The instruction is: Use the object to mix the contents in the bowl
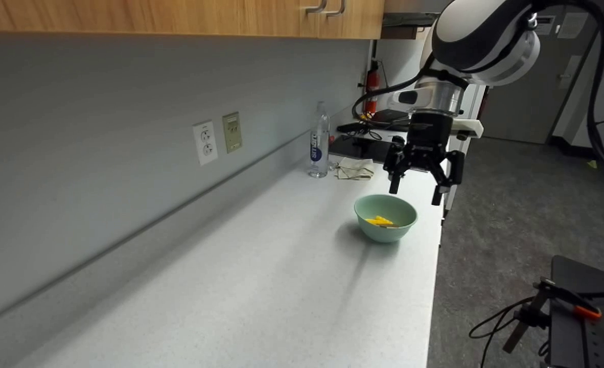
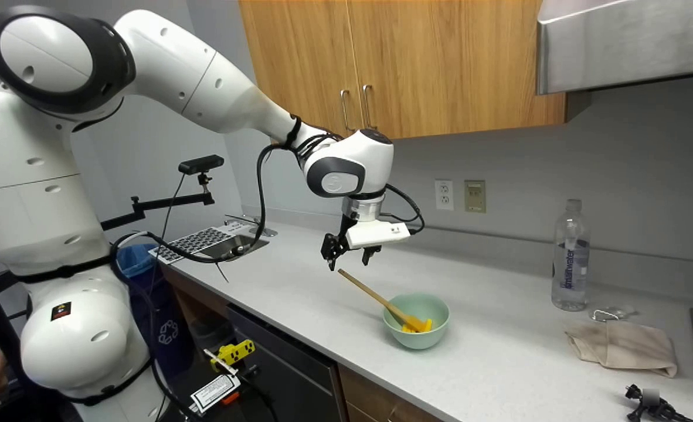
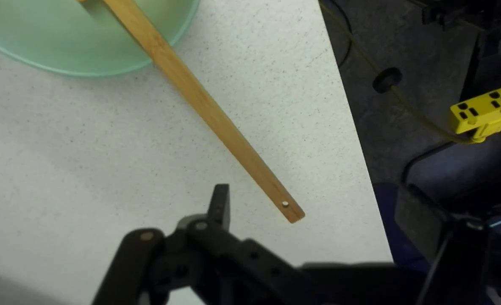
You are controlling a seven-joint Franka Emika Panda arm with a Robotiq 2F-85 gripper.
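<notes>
Hovering with a gripper (image 1: 415, 192) spread wide and holding nothing, near the free end of the wooden spoon (image 3: 212, 114), running aslant in the wrist view from the gap between the jaws into the bowl (image 2: 421, 305) ahead, so probably needing a slight turn before closing squarely.

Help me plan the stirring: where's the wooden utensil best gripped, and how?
Probably grip the wooden utensil by its free handle, near the holed tip, from above. It slopes up out of the bowl, and the open end effector hangs overhead. The handle lies diagonally in the wrist view, so turning to close across its width seems wise.
</notes>
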